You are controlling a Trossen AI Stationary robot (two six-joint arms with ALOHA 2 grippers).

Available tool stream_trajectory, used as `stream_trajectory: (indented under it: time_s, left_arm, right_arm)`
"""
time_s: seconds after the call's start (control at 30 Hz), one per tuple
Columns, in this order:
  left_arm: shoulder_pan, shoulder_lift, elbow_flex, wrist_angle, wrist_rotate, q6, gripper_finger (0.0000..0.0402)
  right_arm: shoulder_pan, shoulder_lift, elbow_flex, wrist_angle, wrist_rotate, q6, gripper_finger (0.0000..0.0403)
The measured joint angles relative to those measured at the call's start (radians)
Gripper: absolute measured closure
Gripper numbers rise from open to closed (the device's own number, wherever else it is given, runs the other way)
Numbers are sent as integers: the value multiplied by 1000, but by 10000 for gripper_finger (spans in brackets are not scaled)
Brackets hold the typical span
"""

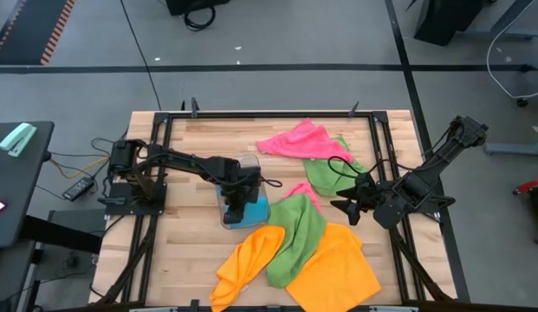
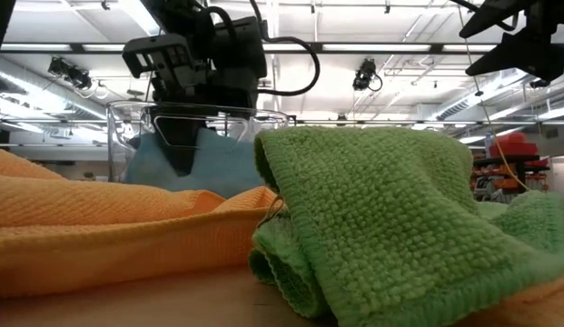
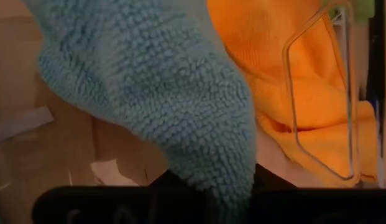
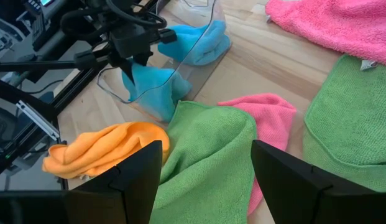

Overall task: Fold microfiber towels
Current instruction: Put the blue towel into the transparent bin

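Sky-blue microfiber towel (image 1: 254,208) sits inside the clear plastic tray (image 1: 248,165) near the middle of the table (image 1: 191,251); you see the left gripper (image 4: 127,65) lowered into that tray, its fingers pinched together on a fold of the blue cloth, which drapes over them in the left wrist view. Against the tray's near side lies a green towel (image 1: 299,230), overlapping an orange towel (image 1: 251,260) heaped just beside the tray and a second, flatter orange towel (image 1: 338,273) farther from it. A small pink towel (image 4: 267,115) shows beside the green one, on the side away from the tray. Beyond the tray, toward the far table edge, a larger pink towel (image 1: 299,141) rests against another green towel (image 1: 325,173). Your right gripper (image 1: 346,206) hovers well apart from the tray, above this second green towel, fingers spread and holding nothing
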Motion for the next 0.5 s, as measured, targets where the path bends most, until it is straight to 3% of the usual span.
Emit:
stream_trajectory:
  time_s: [0.5]
  left_arm:
    - [-48, 0, 0, 16, -24, -53, 358]
  right_arm:
    - [0, 0, 0, 0, 0, -2, 148]
